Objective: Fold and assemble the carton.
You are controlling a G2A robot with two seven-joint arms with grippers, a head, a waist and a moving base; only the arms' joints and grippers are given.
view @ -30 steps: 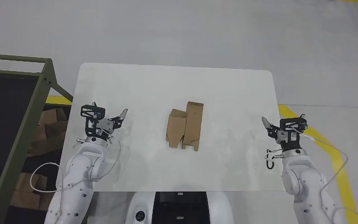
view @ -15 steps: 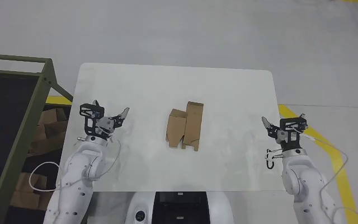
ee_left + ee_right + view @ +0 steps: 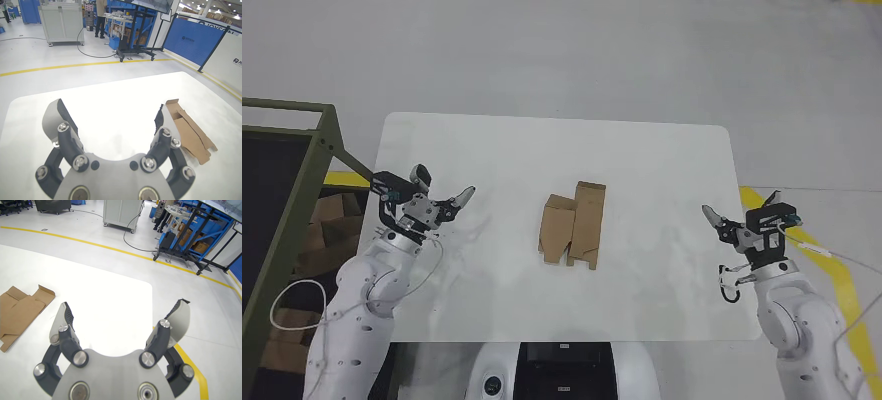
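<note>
White bench (image 3: 542, 150) held the flat brown carton (image 3: 572, 232) near its middle. Left tool (image 3: 110, 105) and right tool (image 3: 123, 303) were wide open, holding nothing, well apart from it. Yellow lines (image 3: 113, 249) crossed the grey floor (image 3: 542, 60).

**Carton** (image 3: 573, 232): plain brown cardboard, slightly darker along the creases; lies near the centre of the table.

**Table** (image 3: 642, 150): uniform white top, no pattern.

**Left gripper** (image 3: 444, 183): silver-grey metal fingers (image 3: 50, 117), black ribbed pads (image 3: 68, 117), black links, bright steel screws.

**Right gripper** (image 3: 739, 206): same scheme, with silver-grey fingers (image 3: 56, 321) and black ribbed pads (image 3: 69, 313).

**Floor** (image 3: 542, 60): pale grey, marked with a yellow line (image 3: 113, 249).

**Frame** (image 3: 287, 104), beyond the table's left edge: olive green.

**Partition panels** (image 3: 194, 45): blue, black posts.
</note>
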